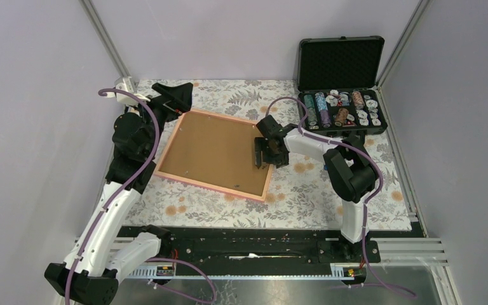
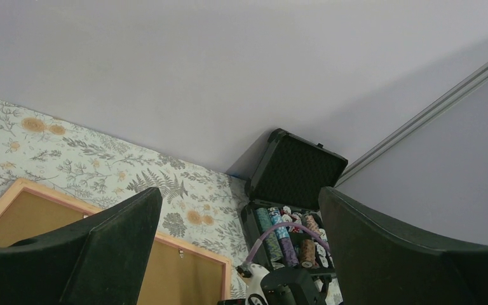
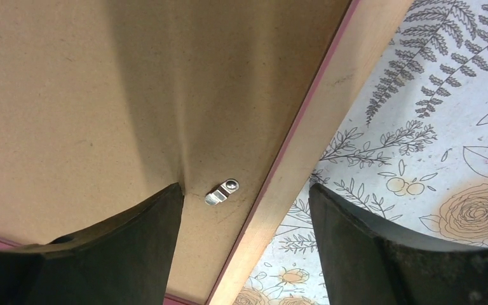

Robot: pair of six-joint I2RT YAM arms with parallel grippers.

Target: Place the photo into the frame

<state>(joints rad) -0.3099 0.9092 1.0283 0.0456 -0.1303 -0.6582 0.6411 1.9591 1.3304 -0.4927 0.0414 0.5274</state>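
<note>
Tab work on the back of the frame (image 1: 210, 187) looks to be the step in hand. The frame lies face down on the worktop (image 1: 330, 197) with the brown board (image 1: 213, 149) seated in it. The right jaws hang low over its edge, right at a small metal tab (image 3: 221, 192).

The right jaws stand well open and hold nothing. In the wrist view one finger is over the board and the other over the worktop cloth (image 3: 432, 127). The frame's rim (image 3: 300, 146) runs between them, and the tab lies just inside the board-side finger, near its tip.

The left jaws are spread as wide as they go, empty, lifted clear of the worktop beyond the frame's far corner and pointing toward the back wall.

No view shows the photo. It may lie under the board or out of sight; I cannot tell which, so I cannot say whether the tabs are being loosened to lift the board or turned home over a print already in.

Either way, the next move calls for a fine touch. One fingertip has to meet that small tab and swing it about its screw without dragging the light frame across the cloth. The left jaws are well apart from the frame, so they could come down to steady the opposite edge.
</note>
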